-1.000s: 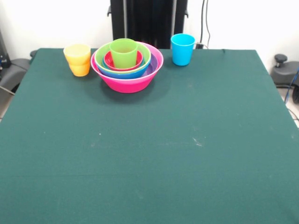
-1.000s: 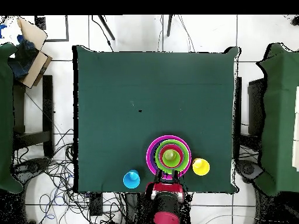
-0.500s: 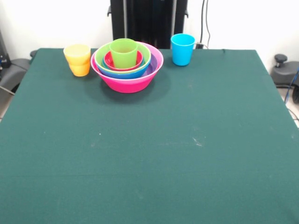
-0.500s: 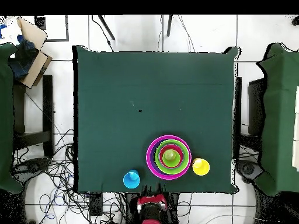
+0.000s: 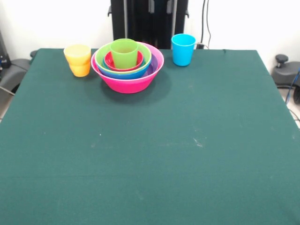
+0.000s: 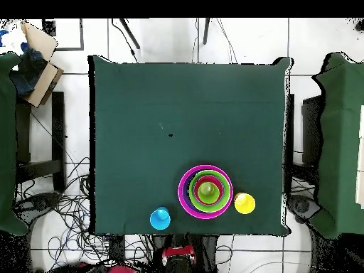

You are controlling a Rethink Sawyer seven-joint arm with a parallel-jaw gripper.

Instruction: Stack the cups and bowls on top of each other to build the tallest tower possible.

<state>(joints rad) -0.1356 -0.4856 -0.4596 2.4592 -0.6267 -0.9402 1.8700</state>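
The tower stands near the table's far edge: a large pink bowl [image 5: 126,83] [image 6: 183,192] holds purple, blue, light green [image 5: 146,54] and red-pink bowls nested inside it. A green cup [image 5: 124,52] [image 6: 207,190] stands upright in the middle of them. To its left in the front view, a yellow cup [image 5: 77,52] [image 6: 244,203] sits in an orange cup [image 5: 80,70]. A blue cup [image 5: 183,49] [image 6: 160,218] stands alone on the other side. The gripper [image 6: 178,254] shows in the overhead view, as small red and black parts beyond the table's edge, and its fingertips at the top of the front view, holding nothing.
The dark green table [image 5: 150,154] [image 6: 185,114] carries only these pieces, all along one edge. In the overhead view, cables litter the floor, a cardboard box [image 6: 37,60] lies at top left, and green-covered tables [image 6: 341,142] flank both sides.
The arm has drawn back from beside the bowl pile, off the table's edge toward its base. The cups and bowls have not moved.
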